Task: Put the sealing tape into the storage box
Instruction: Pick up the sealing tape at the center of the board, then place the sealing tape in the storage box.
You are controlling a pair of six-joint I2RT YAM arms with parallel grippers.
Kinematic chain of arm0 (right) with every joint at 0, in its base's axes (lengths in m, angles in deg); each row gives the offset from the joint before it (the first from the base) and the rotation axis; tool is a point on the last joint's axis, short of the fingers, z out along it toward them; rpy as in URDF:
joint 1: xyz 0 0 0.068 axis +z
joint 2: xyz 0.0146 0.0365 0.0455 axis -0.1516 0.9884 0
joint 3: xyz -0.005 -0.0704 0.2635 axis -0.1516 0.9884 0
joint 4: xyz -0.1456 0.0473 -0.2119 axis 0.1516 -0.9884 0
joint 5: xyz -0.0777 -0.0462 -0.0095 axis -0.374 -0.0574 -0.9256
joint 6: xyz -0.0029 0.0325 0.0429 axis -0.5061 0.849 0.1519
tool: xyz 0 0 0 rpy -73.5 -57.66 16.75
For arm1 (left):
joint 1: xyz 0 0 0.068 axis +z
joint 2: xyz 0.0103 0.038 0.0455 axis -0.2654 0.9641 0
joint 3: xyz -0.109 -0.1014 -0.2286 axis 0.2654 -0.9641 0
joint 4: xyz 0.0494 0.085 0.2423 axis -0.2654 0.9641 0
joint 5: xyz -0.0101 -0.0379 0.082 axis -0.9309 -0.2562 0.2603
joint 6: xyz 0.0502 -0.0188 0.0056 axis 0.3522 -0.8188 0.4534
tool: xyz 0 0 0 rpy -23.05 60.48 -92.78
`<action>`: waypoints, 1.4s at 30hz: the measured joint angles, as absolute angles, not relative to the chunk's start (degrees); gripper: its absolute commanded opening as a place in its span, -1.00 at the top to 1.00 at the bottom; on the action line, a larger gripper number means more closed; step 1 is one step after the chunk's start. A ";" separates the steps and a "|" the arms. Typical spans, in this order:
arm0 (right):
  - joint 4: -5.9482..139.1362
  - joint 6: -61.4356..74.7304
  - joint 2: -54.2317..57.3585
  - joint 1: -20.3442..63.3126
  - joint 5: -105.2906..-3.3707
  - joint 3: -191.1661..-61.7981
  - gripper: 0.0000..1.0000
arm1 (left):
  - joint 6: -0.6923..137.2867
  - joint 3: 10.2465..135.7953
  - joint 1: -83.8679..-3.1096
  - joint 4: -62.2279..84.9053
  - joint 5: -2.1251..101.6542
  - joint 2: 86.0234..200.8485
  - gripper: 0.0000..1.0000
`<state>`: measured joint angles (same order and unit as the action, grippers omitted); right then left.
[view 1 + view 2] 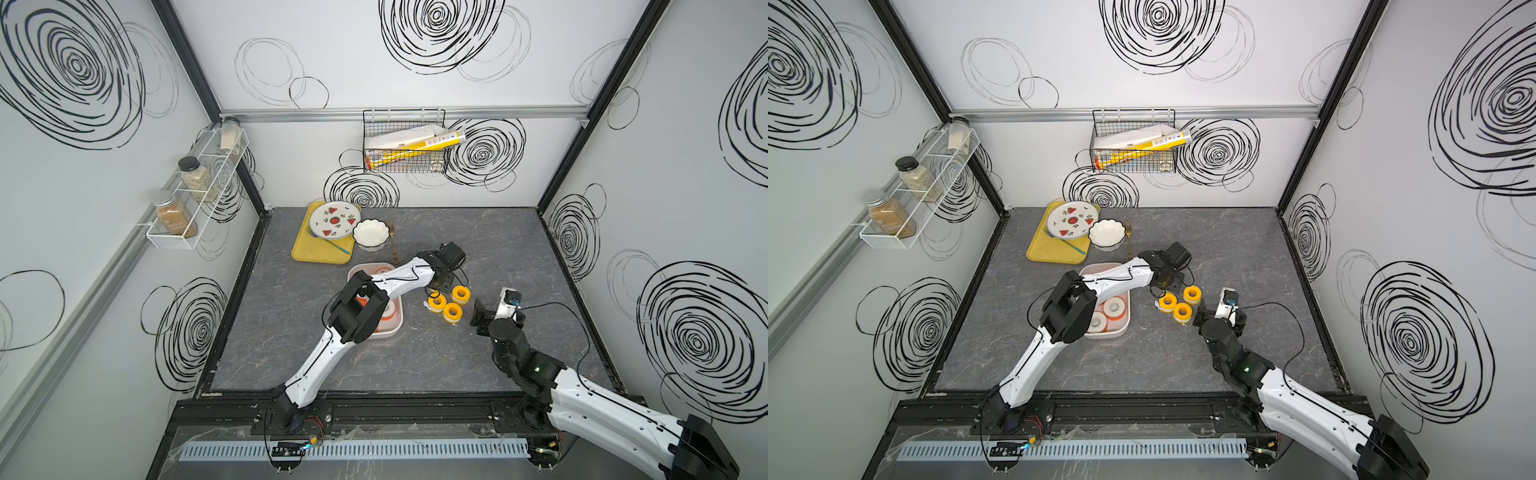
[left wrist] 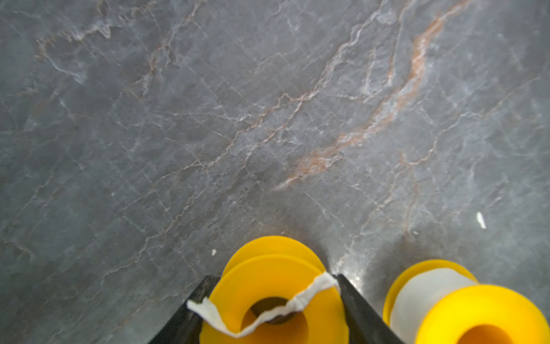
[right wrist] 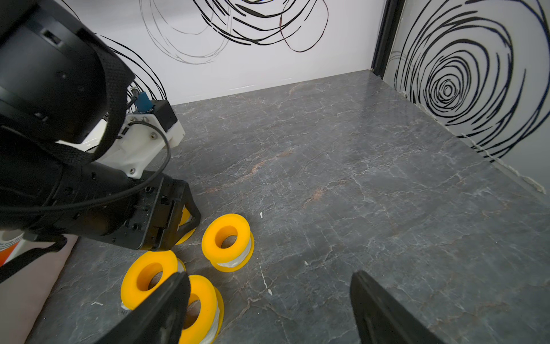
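Several yellow-flanged spools of sealing tape lie in a cluster right of the storage box [image 1: 397, 328] [image 1: 1121, 329], a white shallow bin holding orange-flanged spools [image 1: 1113, 307]. My left gripper [image 1: 439, 286] [image 2: 275, 278] reaches down at the cluster's far side, and its black fingers [image 2: 354, 300] press both sides of one spool [image 2: 259, 286] [image 3: 186, 222] whose loose white tape end drapes over the centre hole. This spool still rests on the table. Three more spools [image 1: 435, 300] [image 1: 460, 294] [image 1: 452, 312] lie beside it. My right gripper [image 1: 478, 318] [image 3: 268, 277] stands open just right of them, holding nothing.
A yellow tray [image 1: 307, 253] with a watermelon plate [image 1: 334, 220], a white fluted bowl [image 1: 371, 235] and a fork [image 1: 392, 245] sit behind the box. A wire basket [image 1: 405, 141] and a spice rack [image 1: 195, 187] hang on the walls.
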<state>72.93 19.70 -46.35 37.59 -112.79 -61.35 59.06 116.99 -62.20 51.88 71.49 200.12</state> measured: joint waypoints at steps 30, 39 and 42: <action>72.91 19.70 -46.48 37.59 -112.79 -61.35 -0.78 | 57.00 81.67 -59.84 54.22 75.56 160.95 -0.23; 72.93 19.70 -46.48 37.59 -112.79 -61.37 -0.78 | 54.38 64.58 -58.42 51.14 75.34 149.50 -0.24; 72.91 19.70 -46.46 37.59 -112.79 -61.37 -0.78 | 53.70 62.33 -57.96 49.67 75.34 149.04 -0.23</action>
